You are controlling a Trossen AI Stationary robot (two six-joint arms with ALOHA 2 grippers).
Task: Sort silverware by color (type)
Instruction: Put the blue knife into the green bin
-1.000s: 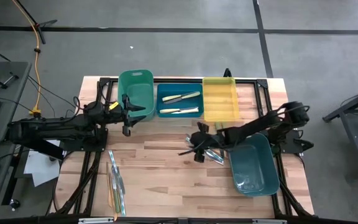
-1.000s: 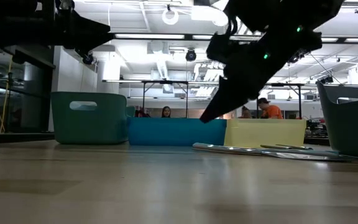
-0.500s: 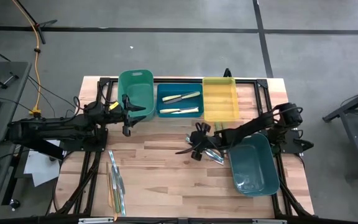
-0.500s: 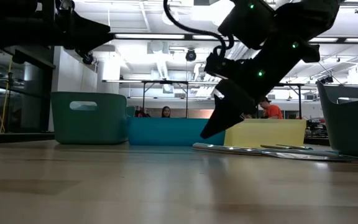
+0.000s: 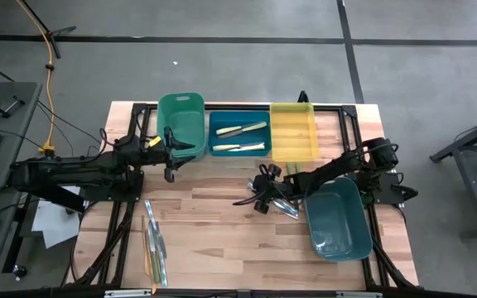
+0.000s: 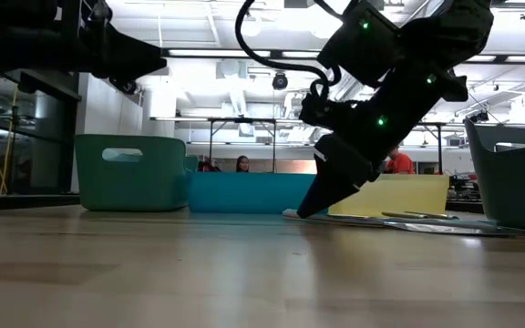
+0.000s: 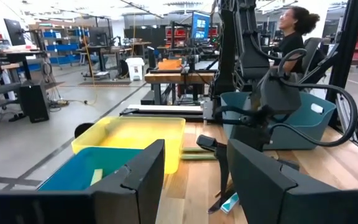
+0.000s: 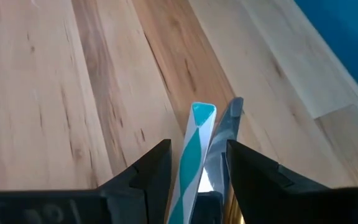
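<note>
Right gripper was down at the worktop's middle, fingertips touching or nearly touching the wood in the low view, at the end of the silverware pile lying just left of the dark teal bin near the right edge. Fingers were parted; between them in the right wrist view I saw a teal-handled utensil and a silvery one beside it. They were not clamped as far as I could tell.

Left gripper hovered over the worktop's back-left part, beside the green bin, fingers spread and holding nothing.

Rest of the silverware: four pale-handled pieces lay in the blue bin at the back edge, and a small bunch lay near the front-left corner, pointing front to back. The yellow bin stood at the back edge, right of the blue one; it was empty.

A person was in the room behind the table.
</note>
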